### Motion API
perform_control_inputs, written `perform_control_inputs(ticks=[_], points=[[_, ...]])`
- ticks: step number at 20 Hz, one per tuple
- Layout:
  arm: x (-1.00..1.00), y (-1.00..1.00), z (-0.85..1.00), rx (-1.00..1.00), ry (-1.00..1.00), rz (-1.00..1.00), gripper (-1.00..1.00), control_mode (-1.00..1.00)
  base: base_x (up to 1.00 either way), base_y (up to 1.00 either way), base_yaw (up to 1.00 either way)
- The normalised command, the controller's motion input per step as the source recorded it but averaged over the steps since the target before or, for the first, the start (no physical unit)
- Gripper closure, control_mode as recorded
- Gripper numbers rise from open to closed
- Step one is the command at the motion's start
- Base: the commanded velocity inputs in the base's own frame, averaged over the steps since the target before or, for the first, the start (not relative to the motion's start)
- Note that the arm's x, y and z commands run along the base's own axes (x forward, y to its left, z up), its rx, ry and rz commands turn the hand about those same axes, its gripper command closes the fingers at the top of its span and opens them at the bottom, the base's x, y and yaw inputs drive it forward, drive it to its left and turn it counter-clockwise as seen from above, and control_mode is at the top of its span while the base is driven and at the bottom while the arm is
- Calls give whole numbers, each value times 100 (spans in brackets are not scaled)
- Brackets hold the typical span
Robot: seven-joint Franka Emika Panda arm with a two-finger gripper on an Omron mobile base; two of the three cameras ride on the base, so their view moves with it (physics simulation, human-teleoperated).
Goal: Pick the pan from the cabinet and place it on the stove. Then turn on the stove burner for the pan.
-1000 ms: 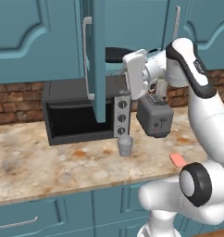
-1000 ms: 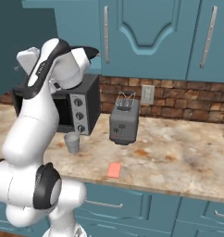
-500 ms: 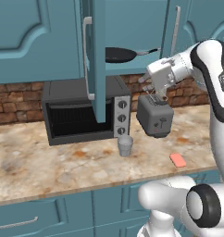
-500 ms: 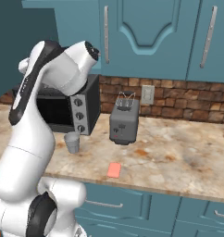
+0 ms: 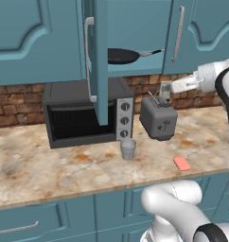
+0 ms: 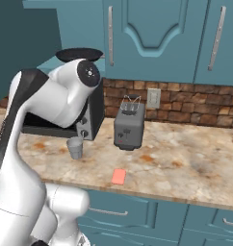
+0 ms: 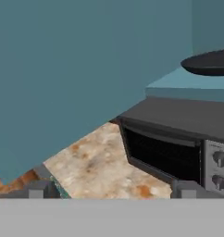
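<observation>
The black pan [image 5: 122, 56] lies on the bottom shelf of the teal upper cabinet [image 5: 135, 28], its thin grey handle [image 5: 151, 52] pointing right. The cabinet door [image 5: 96, 61] hangs open, edge-on to the left base view. The pan [image 6: 80, 54] also shows past my arm's shoulder, and as a dark rim [image 7: 210, 62] at the upper right of the hand view. My gripper [image 5: 172, 87] is open and empty, to the right of the pan and lower, above the toaster, pointing left; its fingertips [image 7: 37, 189] stand wide apart. The stove and its burner are out of view.
A black microwave [image 5: 85, 113] sits under the cabinet with its door shut. On the stone counter [image 5: 50, 175] stand a grey toaster [image 5: 158, 118], a small grey cup [image 5: 128, 148] and a pink sponge [image 5: 181, 163]. The open cabinet door [image 7: 63, 69] looms close on the hand's left.
My arm has swung right, away from the open cabinet door to above the toaster, uncovering the pan in the left base view. The gripper stays open; nothing else moved.
</observation>
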Motion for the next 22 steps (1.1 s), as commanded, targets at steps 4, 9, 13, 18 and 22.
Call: perform_control_inputs(ticks=[4, 9, 13, 18, 22], points=[[-16, -29, 16, -6, -40, -26, -100, -100, 0, 0, 0], [-8, -41, 23, -2, -31, -22, -100, -100, 0, 0, 0], [0, -46, 23, 0, -28, -19, -100, -100, 0, 0, 0], [-1, -34, 18, 0, -30, -13, -100, -100, 0, 0, 0], [1, -10, 12, 1, -27, -8, -100, -100, 0, 0, 0]])
